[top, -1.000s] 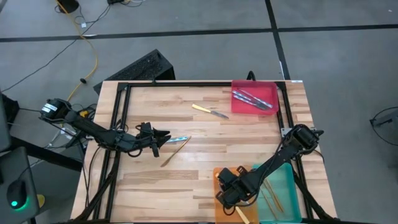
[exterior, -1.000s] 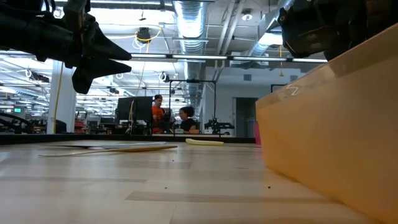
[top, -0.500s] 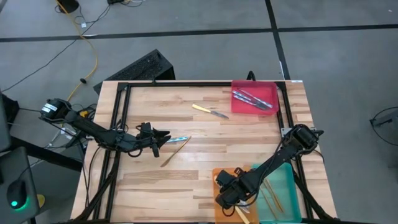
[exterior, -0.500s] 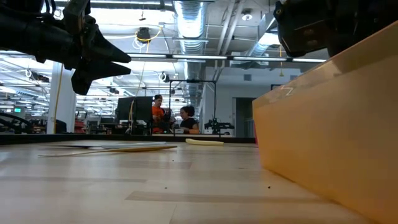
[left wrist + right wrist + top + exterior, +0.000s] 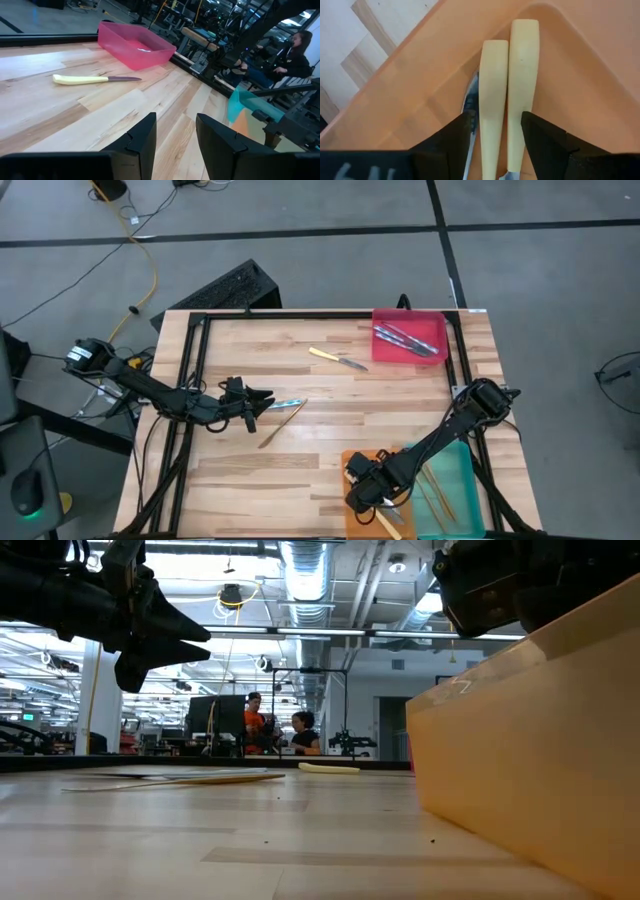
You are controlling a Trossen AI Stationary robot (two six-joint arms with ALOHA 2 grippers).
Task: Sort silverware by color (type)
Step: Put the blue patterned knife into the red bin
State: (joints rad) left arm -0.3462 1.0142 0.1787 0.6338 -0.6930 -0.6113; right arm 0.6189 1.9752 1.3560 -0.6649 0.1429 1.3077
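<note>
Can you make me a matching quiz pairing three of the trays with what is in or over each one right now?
Things:
1. red tray
2. orange tray
3. teal tray

What it holds:
A. tan wooden utensils
B. yellow-handled utensils, right gripper above them, fingers apart
C. blue-handled silverware

Pairs: 1-C, 2-B, 3-A

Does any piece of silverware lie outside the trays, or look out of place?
Yes. Three pieces lie loose on the table: a yellow-handled knife near the red tray, and a blue-handled piece and a wooden one before the left claw.
</note>
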